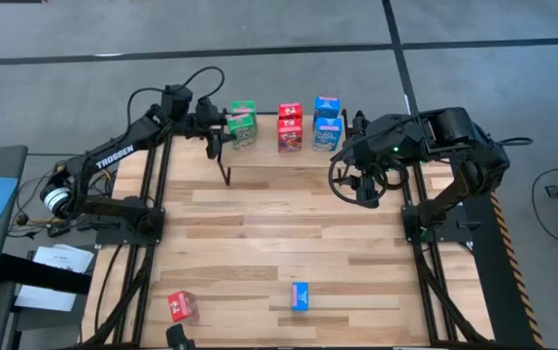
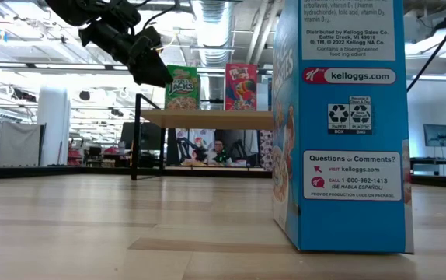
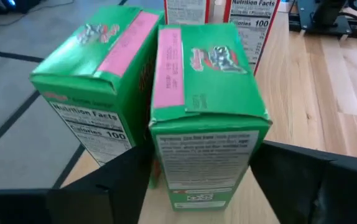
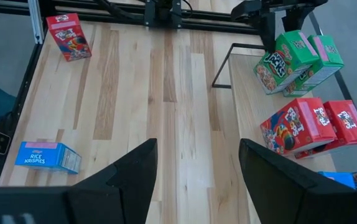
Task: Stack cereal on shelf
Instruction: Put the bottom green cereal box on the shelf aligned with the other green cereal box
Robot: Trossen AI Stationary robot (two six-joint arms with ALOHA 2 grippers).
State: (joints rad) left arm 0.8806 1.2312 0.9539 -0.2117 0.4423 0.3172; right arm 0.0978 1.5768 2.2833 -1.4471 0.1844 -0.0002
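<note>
1. Two arms are working over the slatted tabletop [image 1: 289,243]; the shelf [image 1: 289,160] is sitting at its far edge, already carrying six boxes in pairs: green, red, blue.
2. The left gripper [image 1: 223,126] is sitting at the front green Apple Jacks box [image 3: 206,106], fingers [image 3: 104,186] spread to either side of it, not visibly pinching. A second green box [image 3: 97,87] is standing just beside it.
3. The right gripper [image 1: 362,190] is hanging over the table near the shelf's right end, fingers [image 4: 122,180] spread with nothing between them.
4. The step looks like releasing the green box onto the shelf.
5. Two boxes are lying on the near table, well apart from the shelf: a blue Rice Krispies box [image 1: 300,297] and a red Froot Loops box [image 1: 183,306].
6. The next move probably calls for backing the left gripper off without tipping the box, then reaching for a near box.
</note>
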